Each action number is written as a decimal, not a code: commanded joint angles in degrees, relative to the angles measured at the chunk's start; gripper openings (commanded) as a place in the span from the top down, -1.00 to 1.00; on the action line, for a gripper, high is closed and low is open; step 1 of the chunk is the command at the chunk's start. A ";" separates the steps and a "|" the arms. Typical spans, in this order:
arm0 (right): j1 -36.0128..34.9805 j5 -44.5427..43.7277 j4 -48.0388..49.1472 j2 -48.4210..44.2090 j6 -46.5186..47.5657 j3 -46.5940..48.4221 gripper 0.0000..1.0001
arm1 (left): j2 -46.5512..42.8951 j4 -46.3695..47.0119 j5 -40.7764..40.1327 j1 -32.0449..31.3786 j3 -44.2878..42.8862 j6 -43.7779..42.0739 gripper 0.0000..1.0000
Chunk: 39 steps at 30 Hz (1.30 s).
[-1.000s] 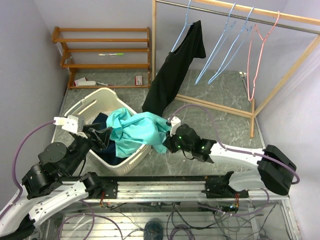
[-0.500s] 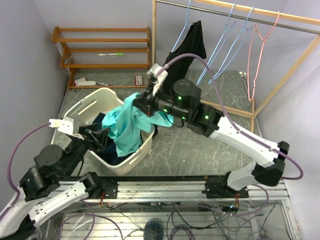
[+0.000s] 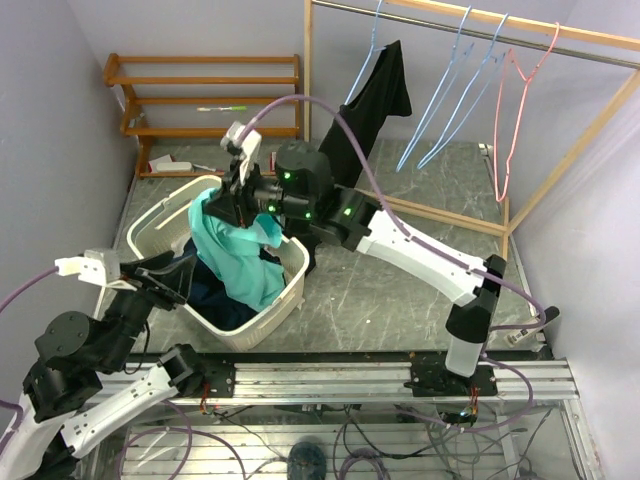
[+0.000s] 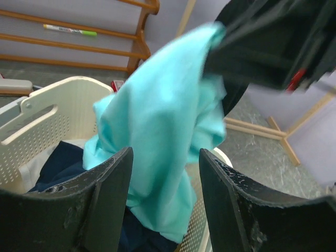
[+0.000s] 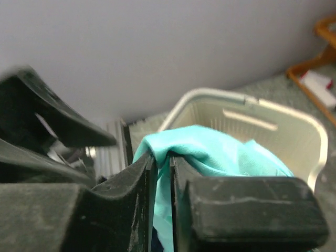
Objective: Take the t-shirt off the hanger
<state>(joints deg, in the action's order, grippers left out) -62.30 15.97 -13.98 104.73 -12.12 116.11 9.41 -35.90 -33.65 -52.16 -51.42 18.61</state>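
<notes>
Above basket [image 3: 150,228], bunched teal t-shirt [image 3: 240,255]

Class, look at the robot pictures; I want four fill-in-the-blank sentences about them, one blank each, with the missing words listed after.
1. The teal t-shirt is clamped by the gripper of the ___ arm.
2. The left gripper has its jaws ___.
3. The teal t-shirt hangs over a white laundry ___.
4. The garment hanging from a blue hanger on the rail is ___ in colour.

Missing words: right; open; basket; black.
</notes>
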 commanded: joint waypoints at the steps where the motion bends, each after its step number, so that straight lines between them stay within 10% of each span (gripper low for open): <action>1: -0.23 -3.15 -1.28 2.04 -1.37 -8.59 0.41 | -2.30 0.13 -3.16 0.51 0.39 1.42 -0.29; 16: 0.06 -16.77 -12.70 -4.01 0.70 -10.16 0.08 | -0.09 -0.16 -2.47 0.85 0.17 1.24 -0.32; 27: 6.18 -48.42 -19.26 -1.85 2.44 17.01 -0.03 | 0.25 -0.33 -2.69 0.94 0.09 1.38 -0.32; 32: 22.50 -36.97 -19.64 -0.02 -3.64 20.87 -0.05 | 0.11 -0.40 -2.74 0.96 0.16 1.43 -0.32; 39: 25.67 -34.54 -15.79 -0.97 -2.71 18.82 -0.06 | -0.11 -0.49 -3.00 0.93 0.09 1.43 -0.33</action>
<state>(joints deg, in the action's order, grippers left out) -36.01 -21.65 -30.83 103.57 -14.28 134.65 8.95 -36.32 -35.64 -51.57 -51.42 19.55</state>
